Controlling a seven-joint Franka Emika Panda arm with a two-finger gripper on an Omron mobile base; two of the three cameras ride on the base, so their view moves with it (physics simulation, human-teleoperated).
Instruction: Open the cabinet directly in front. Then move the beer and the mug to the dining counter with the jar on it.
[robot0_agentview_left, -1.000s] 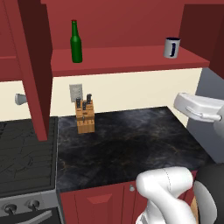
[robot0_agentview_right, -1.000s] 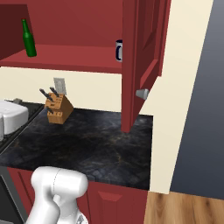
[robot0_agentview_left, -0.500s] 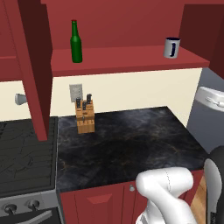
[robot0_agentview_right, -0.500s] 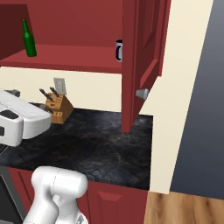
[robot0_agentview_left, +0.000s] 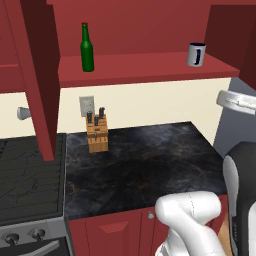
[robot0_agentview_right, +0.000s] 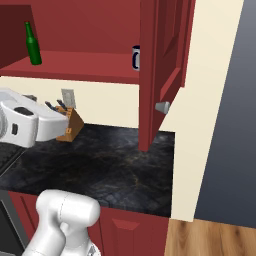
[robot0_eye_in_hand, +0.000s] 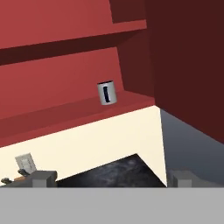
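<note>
We see the cabinet (robot0_agentview_left: 40, 75) open, the beer (robot0_agentview_left: 87, 48) near the shelf's left end, the mug (robot0_agentview_left: 196, 54) near its right; our gripper (robot0_eye_in_hand: 111, 178) is wide, holding nothing.

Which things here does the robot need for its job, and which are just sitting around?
For the job:
- the cabinet, doors already open
- the beer, standing on the cabinet shelf
- the mug, on the same shelf, further right
- the gripper, open and holding nothing

Just sitting around:
- the knife block on the black worktop
- the stove
</note>
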